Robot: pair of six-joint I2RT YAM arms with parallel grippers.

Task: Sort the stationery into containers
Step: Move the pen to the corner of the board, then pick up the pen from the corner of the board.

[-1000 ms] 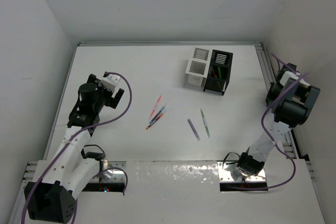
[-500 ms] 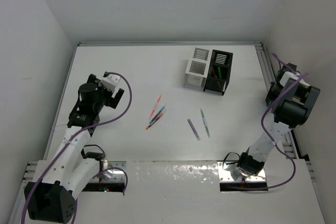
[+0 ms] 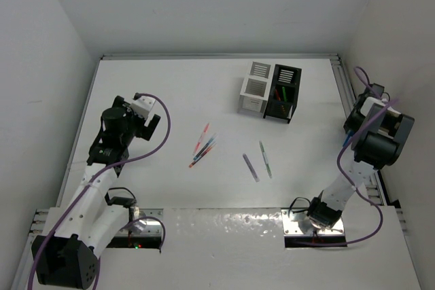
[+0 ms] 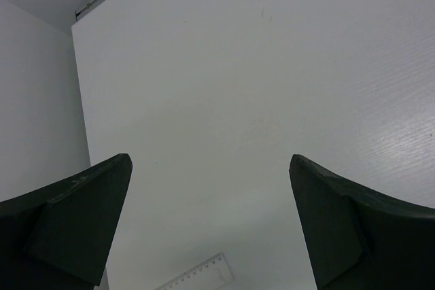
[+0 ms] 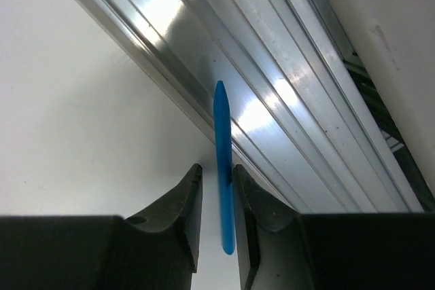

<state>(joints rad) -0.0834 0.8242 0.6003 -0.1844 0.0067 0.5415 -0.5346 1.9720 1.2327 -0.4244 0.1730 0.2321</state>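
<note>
The white box [image 3: 255, 89] and the black box [image 3: 283, 93] stand side by side at the back right; the black one holds several pens. A cluster of red and blue pens [image 3: 202, 146], a grey-purple pen [image 3: 251, 167] and a green pen [image 3: 265, 159] lie mid-table. My right gripper [image 3: 351, 130] is at the table's right edge. In the right wrist view this gripper [image 5: 217, 174] is part open around a blue pen [image 5: 221, 120] that points toward the rail. My left gripper [image 3: 151, 115] is open and empty over bare table at the left, as its wrist view [image 4: 211, 168] shows. The pink eraser is out of view.
An aluminium rail [image 5: 292, 100] runs along the table's right edge, just past the blue pen. A clear plastic ruler [image 4: 197, 278] lies on the table under my left gripper. White walls enclose the table on three sides.
My right arm has shifted slightly at the table's right edge. The left arm and the pens on the table have not moved.
</note>
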